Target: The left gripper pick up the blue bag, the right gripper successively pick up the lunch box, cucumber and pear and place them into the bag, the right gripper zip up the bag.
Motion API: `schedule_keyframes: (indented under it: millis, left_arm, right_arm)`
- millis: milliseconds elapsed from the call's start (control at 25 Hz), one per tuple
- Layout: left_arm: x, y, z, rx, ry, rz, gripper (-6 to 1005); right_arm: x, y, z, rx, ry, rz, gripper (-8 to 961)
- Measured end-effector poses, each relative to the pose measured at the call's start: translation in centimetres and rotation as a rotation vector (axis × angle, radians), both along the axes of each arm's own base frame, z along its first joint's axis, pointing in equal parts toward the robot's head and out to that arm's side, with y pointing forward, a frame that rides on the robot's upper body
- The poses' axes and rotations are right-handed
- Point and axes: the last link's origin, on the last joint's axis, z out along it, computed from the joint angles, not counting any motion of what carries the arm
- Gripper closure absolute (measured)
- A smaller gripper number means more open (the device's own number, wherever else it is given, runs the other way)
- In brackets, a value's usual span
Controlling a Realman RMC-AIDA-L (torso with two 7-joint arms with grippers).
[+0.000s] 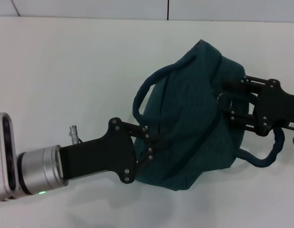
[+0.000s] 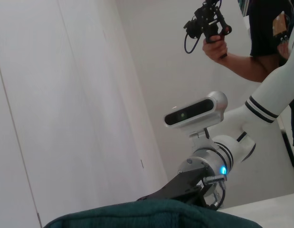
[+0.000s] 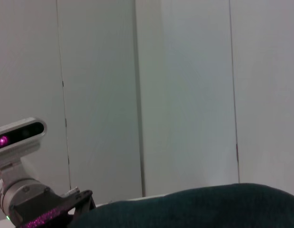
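The blue bag lies bunched on the white counter. The left end effector grips its near-left edge; the right end effector is open at the opposite side (beside a handle).

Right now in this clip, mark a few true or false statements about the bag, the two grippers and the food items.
1. The blue bag lies on the white table. True.
2. The left gripper is at the bag's left edge. True.
3. The right gripper is parked far from the bag. False: it is at the bag's right side.
4. The lunch box, cucumber and pear lie on the table beside the bag. False: none is visible.
5. A person holding a camera shows in the left wrist view. True.
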Motion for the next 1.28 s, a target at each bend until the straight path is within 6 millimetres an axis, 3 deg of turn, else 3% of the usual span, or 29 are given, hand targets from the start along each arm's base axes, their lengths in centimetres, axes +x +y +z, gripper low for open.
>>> schedule_keyframes:
  millis: [720, 1000, 1280]
  left_arm:
    - [0.8, 0.6, -0.4, 0.009, -0.009, -0.010, 918]
    - [1.1, 0.8, -0.5, 0.014, -0.009, -0.017, 916]
    - [1.1, 0.8, -0.5, 0.013, -0.006, -0.020, 914]
  right_arm:
    - [0.5, -0.2, 0.7, -0.059, -0.076, 0.029, 327]
    - [0.6, -0.9, 1.6, -0.090, -0.060, 0.065, 577]
    - [0.7, -1.0, 1.6, -0.091, -0.058, 0.064, 573]
